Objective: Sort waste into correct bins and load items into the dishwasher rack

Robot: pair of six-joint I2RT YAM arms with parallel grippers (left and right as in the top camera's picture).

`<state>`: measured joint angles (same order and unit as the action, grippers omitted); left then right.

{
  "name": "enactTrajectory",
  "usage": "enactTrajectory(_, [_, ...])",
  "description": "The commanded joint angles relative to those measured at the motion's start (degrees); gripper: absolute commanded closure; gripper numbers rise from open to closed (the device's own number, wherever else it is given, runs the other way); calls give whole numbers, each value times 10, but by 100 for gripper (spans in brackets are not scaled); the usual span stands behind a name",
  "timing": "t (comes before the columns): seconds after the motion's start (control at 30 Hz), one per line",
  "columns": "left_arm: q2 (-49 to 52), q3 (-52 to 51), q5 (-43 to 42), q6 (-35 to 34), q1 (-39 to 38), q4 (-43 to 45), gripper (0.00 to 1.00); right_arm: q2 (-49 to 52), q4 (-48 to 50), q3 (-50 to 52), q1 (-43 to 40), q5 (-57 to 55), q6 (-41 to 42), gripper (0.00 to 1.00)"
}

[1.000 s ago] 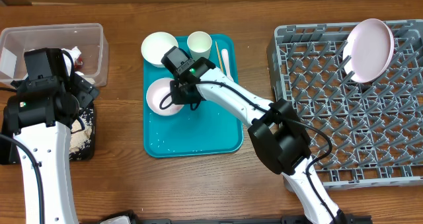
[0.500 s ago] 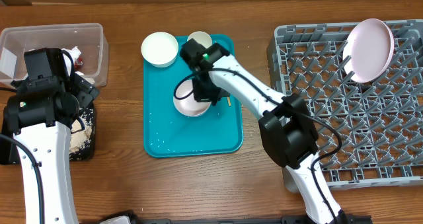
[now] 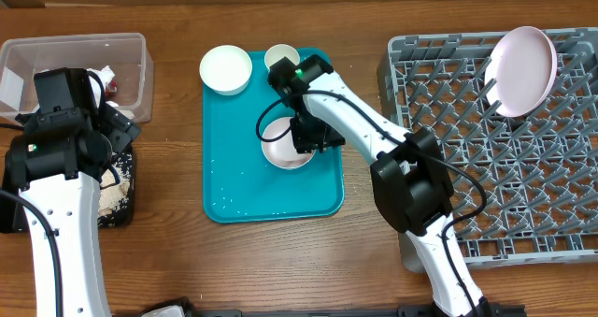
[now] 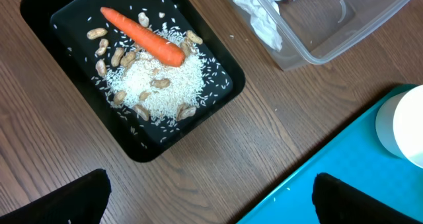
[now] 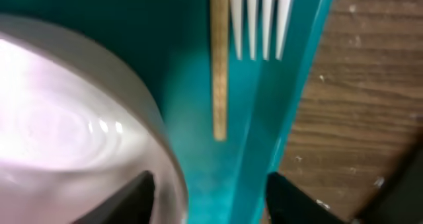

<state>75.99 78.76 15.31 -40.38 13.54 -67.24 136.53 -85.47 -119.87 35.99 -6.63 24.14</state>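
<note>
At far left, the left gripper [image 4: 208, 194] hangs with its fingers spread wide over bare wood beside the black tray [image 4: 218, 95]. Only the left wrist camera shows the tray's whole load: the carrot [image 4: 142, 36], peanut scraps [image 4: 122, 55] and white crumbs [image 4: 158, 85]. Napkins [image 4: 261, 16] lie in the clear tub [image 3: 75, 50] next to it. At centre, on the teal tray [image 3: 229, 181], the right gripper [image 3: 304, 137] sits over a bowl [image 3: 280, 147], fingers parted astride its rim. The right wrist view adds a chopstick [image 5: 219, 59] and a white fork [image 5: 261, 19] just beside it. A second bowl [image 3: 225, 69] and the cup [image 3: 280, 57] sit at the tray's far end. At right, the plate [image 3: 523, 69] stands upright in the dishwasher rack [image 3: 486, 186].
</note>
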Motion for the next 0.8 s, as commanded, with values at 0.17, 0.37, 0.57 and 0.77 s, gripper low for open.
enactTrajectory(0.17, [1, 11, 12, -10, 3, 2, 0, -30, -40, -106, -8, -9, 14, 23])
enactTrajectory(0.37, [1, 11, 12, -10, 3, 2, 0, -76, -47, -137, -55, -12, 16, 0])
enactTrajectory(0.57, [1, 11, 12, -10, 3, 2, 0, -138, -52, -137, -142, 34, 45, 0])
enactTrajectory(0.77, [1, 11, 12, -10, 3, 2, 0, -199, -71, -137, -191, 48, 25, 0])
